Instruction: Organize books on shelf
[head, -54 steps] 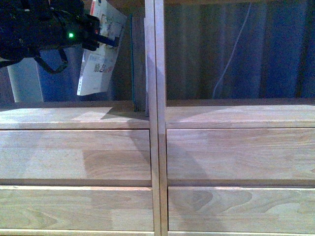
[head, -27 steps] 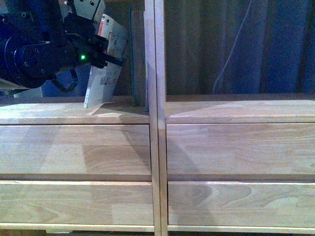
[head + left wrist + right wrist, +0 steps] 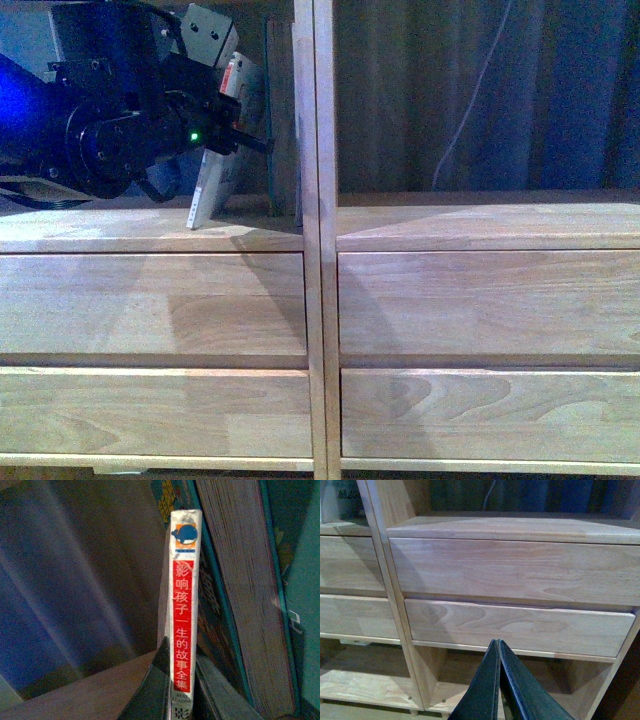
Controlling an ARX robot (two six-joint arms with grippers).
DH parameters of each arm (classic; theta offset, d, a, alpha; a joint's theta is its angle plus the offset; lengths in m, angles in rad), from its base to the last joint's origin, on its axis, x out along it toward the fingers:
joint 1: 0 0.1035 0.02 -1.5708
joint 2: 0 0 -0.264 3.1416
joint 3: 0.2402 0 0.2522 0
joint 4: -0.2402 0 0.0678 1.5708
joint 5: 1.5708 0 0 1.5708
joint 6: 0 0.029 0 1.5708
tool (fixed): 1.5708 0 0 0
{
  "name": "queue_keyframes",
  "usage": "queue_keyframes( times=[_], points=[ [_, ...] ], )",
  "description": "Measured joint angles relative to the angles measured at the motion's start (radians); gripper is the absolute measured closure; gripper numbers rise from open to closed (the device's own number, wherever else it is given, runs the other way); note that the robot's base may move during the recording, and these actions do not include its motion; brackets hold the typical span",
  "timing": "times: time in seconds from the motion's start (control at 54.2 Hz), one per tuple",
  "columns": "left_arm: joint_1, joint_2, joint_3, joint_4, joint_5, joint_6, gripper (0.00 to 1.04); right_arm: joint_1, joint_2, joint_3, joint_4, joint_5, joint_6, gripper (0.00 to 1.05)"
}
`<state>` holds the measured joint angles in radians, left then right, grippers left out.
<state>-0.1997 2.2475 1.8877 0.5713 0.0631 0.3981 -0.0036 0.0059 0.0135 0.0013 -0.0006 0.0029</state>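
At the front of the shelving unit (image 3: 320, 300), nearest the robot: four plain drawer fronts, two to each side of the central divider (image 3: 316, 150), all closed; the right gripper (image 3: 498, 680) hangs low before the right-hand drawers, fingers pressed together with nothing between them. Above the drawers, in the left compartment: left gripper (image 3: 175, 690), closed on the middle of the spine of a thin paperback (image 3: 215, 190), its two dark fingers flanking the red spine label. The paperback stands tilted, top leaning toward the divider, bottom corner apparently resting on the wood near the front edge; whether the foot is fully seated cannot be told. Just beyond it toward the divider: a taller teal-covered book (image 3: 272, 120) with beige page edges, upright against the divider; in the left wrist view the paperback's upper end lies close against the teal cover, though contact is not certain. Behind the compartments: dark blue curtain (image 3: 480, 90) with a pale cord. Risks, judged from this position: released while tilted, the paperback may slide out at its foot and fall flat, or tip forward off the shelf lip, being thin and limp; pushed further sideways, it could buckle or scuff against the teal cover; the bulky wrist could knock the teal book when backing out of the narrow compartment.
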Motion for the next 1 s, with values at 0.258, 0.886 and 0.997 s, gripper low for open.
queue_keyframes(
  times=[0.258,0.886,0.997],
  points=[
    [0.000,0.012,0.014,-0.012,0.000,-0.003,0.55,0.000,0.000,0.000,0.000,0.000,0.000,1.02],
    [0.036,-0.280,-0.361,-0.095,0.072,-0.301,0.07,0.000,0.000,0.000,0.000,0.000,0.000,1.02],
    [0.031,-0.424,-0.513,-0.093,0.110,-0.359,0.07,0.000,0.000,0.000,0.000,0.000,0.000,1.02]
  ],
)
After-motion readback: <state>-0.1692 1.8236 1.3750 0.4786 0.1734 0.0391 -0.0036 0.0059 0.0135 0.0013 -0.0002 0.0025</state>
